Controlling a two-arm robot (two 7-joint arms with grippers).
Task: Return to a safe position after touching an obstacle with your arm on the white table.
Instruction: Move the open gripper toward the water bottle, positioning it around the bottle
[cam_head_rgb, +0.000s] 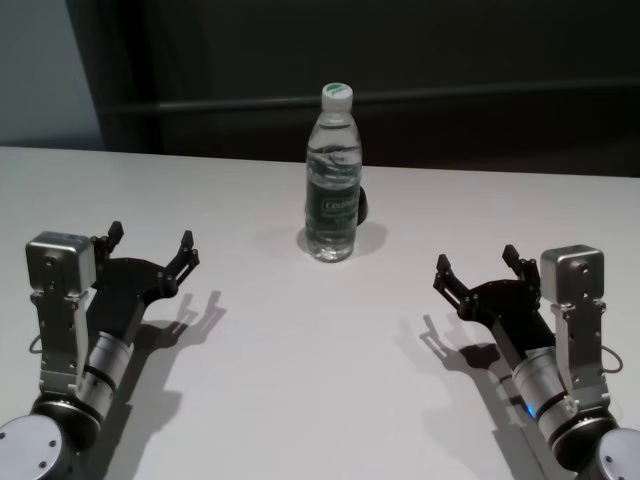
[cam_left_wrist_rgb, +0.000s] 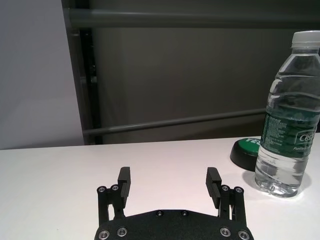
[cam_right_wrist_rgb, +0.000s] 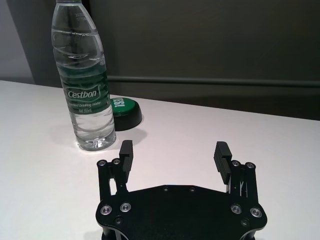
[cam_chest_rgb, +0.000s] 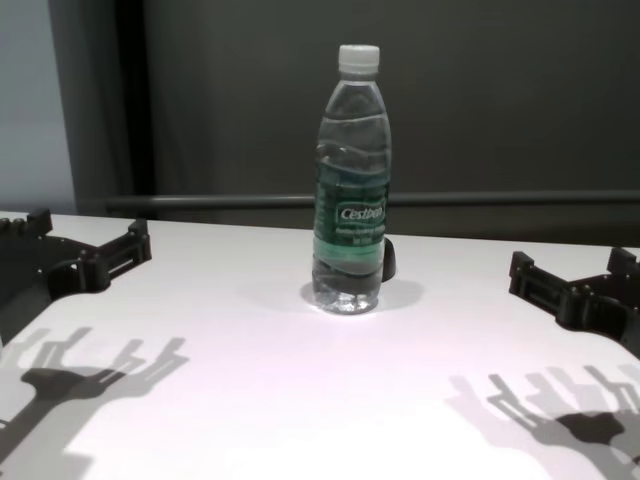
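Observation:
The obstacle, a clear water bottle (cam_head_rgb: 332, 190) with a white cap and green label, stands upright at the middle of the white table (cam_head_rgb: 300, 380), toward its far side. My left gripper (cam_head_rgb: 151, 236) hovers low over the table to the bottle's near left, open and holding nothing, well apart from it. On the near right, my right gripper (cam_head_rgb: 476, 258) mirrors it, also open and holding nothing. The bottle (cam_left_wrist_rgb: 287, 130) shows beyond the left gripper (cam_left_wrist_rgb: 169, 175) in the left wrist view. In the right wrist view the bottle (cam_right_wrist_rgb: 82, 85) stands past the right gripper (cam_right_wrist_rgb: 174, 150).
A small black puck with a green top (cam_right_wrist_rgb: 122, 111) lies just behind the bottle's base. A dark wall with a horizontal grey rail (cam_chest_rgb: 500, 198) runs behind the table's far edge. Bare tabletop (cam_chest_rgb: 330, 400) lies between the two grippers.

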